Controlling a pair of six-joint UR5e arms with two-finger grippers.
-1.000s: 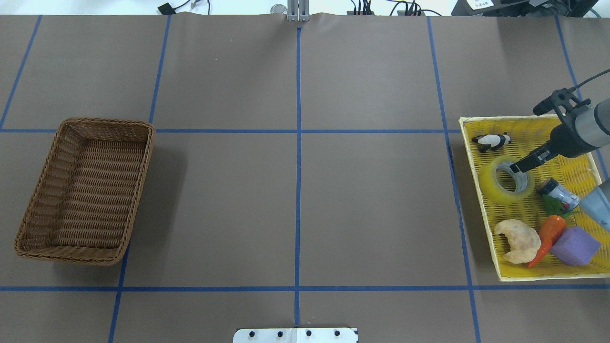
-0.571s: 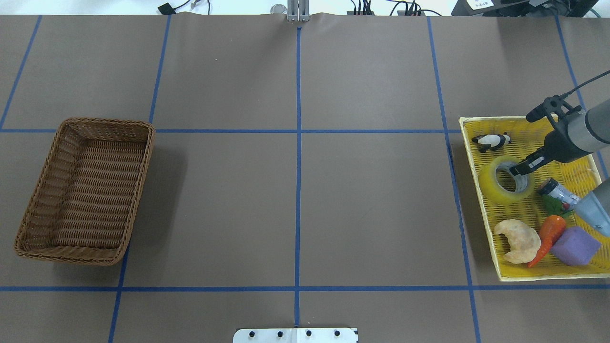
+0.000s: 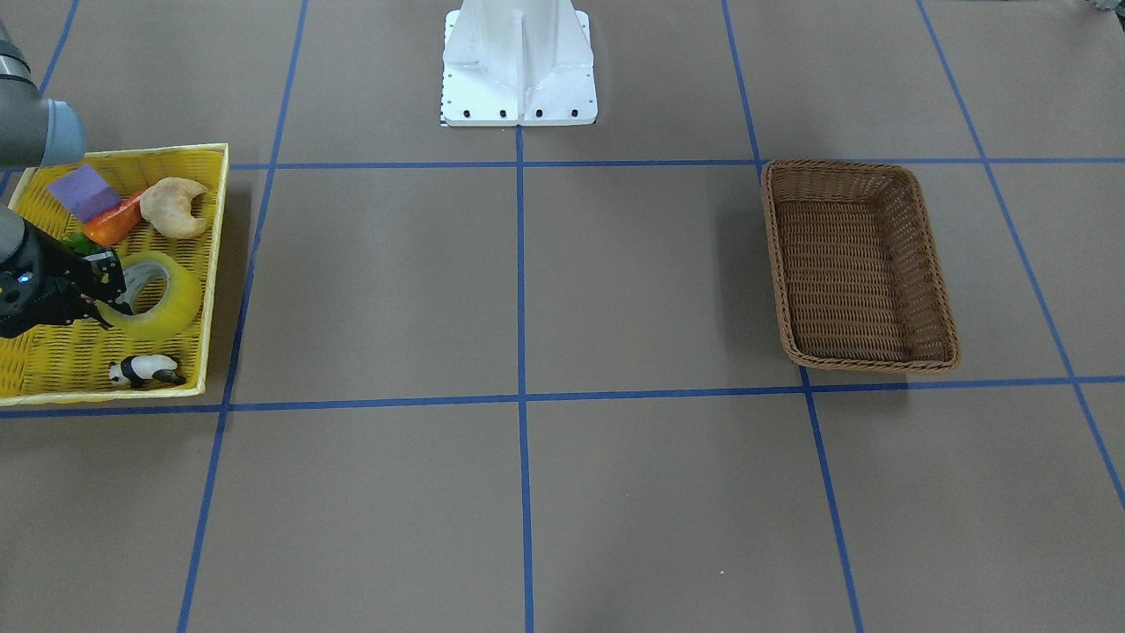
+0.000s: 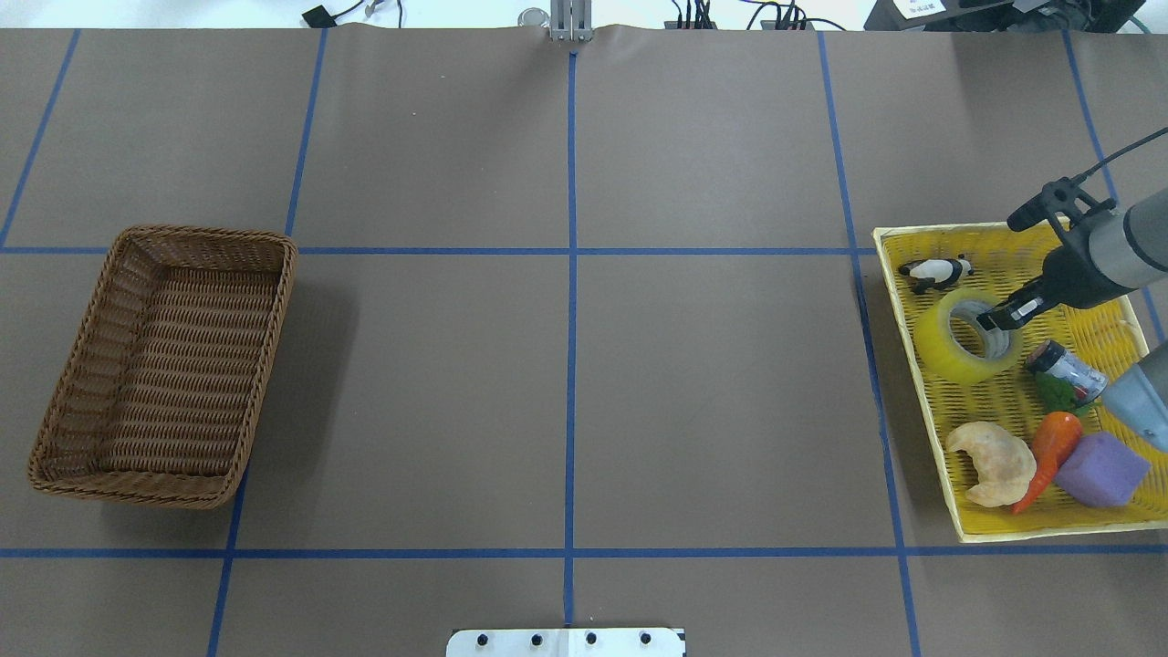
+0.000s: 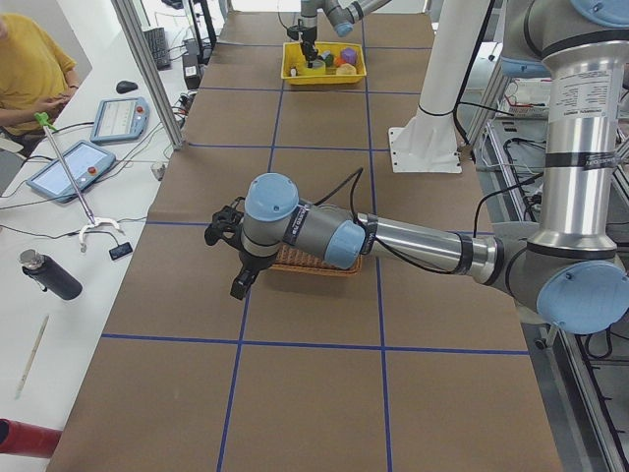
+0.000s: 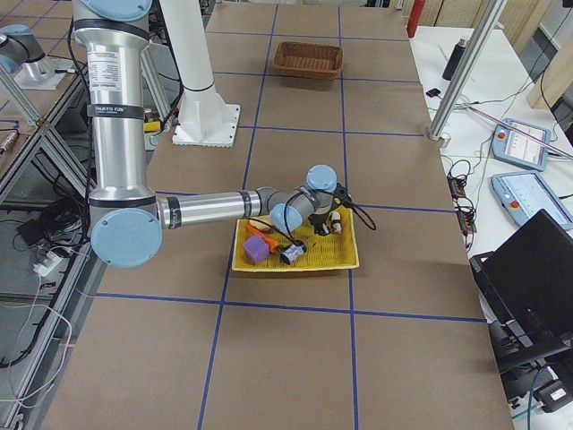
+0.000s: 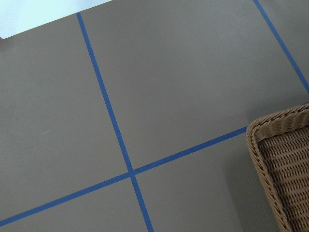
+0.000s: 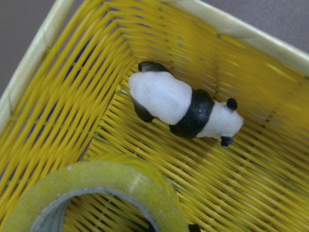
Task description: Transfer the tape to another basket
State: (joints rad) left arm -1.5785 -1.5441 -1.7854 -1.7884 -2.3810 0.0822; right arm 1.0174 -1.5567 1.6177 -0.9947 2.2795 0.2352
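Tape [image 4: 944,349] in the grip of the right gripper [image 4: 996,319]! Its jaws are pinched narrow on the roll's wall, one finger down in the core, and the roll sits tipped inside the yellow tray [image 4: 999,406]. The toy panda [image 4: 933,270] lies just beyond the fingertips. The brown basket [image 4: 164,365] waits far off to this gripper's left, well apart. The left gripper [image 5: 239,285] hangs just beside that basket; whether it is parted or closed, can't tell.
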